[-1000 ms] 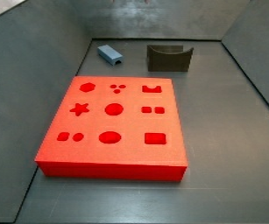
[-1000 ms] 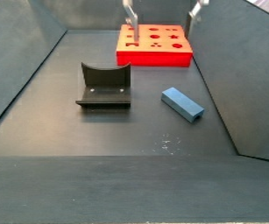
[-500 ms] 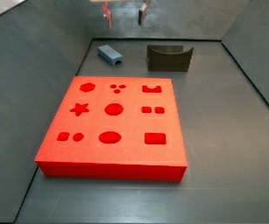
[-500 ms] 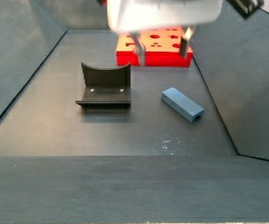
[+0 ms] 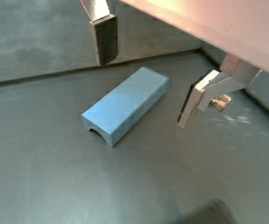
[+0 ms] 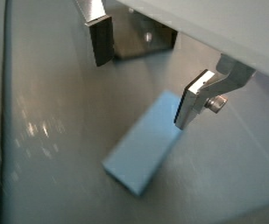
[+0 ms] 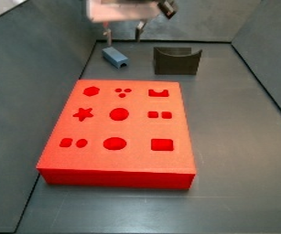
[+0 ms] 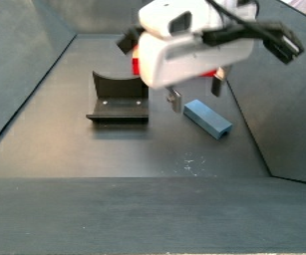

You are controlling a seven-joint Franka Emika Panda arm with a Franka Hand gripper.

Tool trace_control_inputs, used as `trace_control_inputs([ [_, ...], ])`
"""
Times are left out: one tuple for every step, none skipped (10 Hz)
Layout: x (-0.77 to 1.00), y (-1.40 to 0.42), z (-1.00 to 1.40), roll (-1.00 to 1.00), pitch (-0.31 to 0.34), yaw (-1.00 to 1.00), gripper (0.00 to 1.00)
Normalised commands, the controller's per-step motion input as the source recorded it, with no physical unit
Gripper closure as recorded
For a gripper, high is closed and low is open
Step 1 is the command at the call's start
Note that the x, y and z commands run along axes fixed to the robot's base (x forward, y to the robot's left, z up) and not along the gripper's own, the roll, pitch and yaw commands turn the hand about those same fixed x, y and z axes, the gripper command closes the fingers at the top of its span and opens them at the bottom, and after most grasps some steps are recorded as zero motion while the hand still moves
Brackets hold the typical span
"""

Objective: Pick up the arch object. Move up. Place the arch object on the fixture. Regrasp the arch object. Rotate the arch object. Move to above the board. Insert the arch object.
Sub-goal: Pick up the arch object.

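I have the gripper [image 5: 148, 74] hanging over the arch object [image 5: 126, 105], fingers [image 5: 105, 39] spread wide with nothing between them but air — the block lies flat on the floor below, untouched as far as I can judge. In a side view the arch object [image 7: 115, 58] sits near the far edge of the tabletop, just beside the fixture [image 7: 176, 60] but apart from it, with the board [image 7: 121, 129] filling the middle. The wrist views show the block lying slantwise to the plates, its arched notch at one end. I'd guess the fingers are spread this wide to straddle its narrow sides; the pick-up is not yet made. The fixture [image 8: 118, 98] stands empty, scoop upward, ready to receive it.
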Motion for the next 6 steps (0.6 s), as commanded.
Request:
trace_control_inputs([
  [-0.27,-0.09,-0.58,0.0,0.0,0.42,0.0],
  [0.0,-0.23,-0.49,0.0,-0.026,0.34,0.0],
  [-0.09,-0.12,-0.44,0.0,-0.103,0.33,0.0],
  [-0.1,-0.1,-0.41,0.0,-0.116,0.35,0.0],
  [-0.2,0.0,-0.19,-0.11,-0.163,0.22,0.0],
  [-0.15,-0.17,-0.25,-0.04,-0.143,0.21,0.0],
])
